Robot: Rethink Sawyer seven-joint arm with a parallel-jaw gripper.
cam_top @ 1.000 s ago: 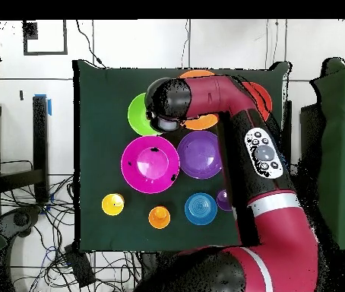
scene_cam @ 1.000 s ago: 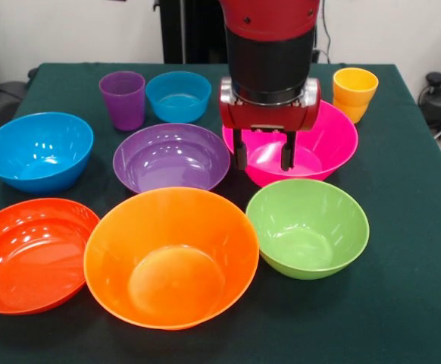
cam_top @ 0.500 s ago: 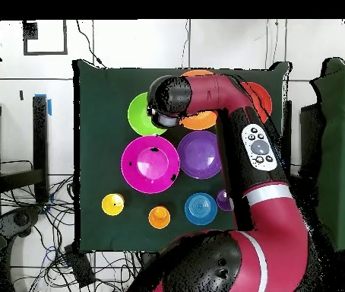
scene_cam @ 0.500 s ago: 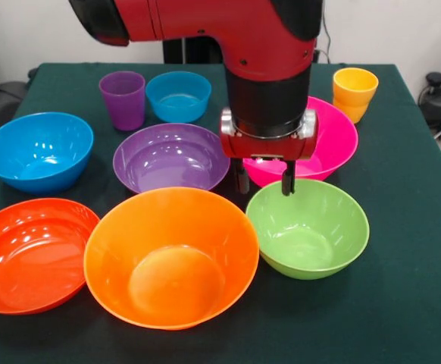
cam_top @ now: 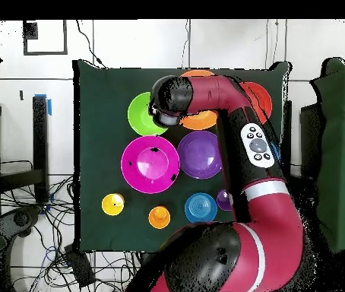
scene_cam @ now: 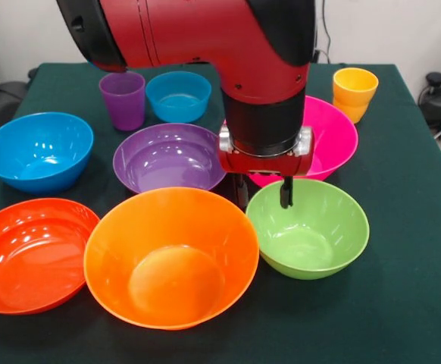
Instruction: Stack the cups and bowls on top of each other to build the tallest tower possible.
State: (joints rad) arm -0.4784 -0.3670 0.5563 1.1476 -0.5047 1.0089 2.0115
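Claw open, fingers straddling the green bowl far rim. Pick step. Next: descend, clamp, lift toward the pink bowl.

Glossy red arm shell, rounded and bulky, with black end caps at the joints. Black cylindrical wrist section below the red housing. Red gripper block beneath, silver-grey fittings at both its sides, two thin dark fingers under it. Seen from overhead: grey oval button panel on the forearm, pale grey band farther back along the arm, large black speckled dome at the joint nearest the base.
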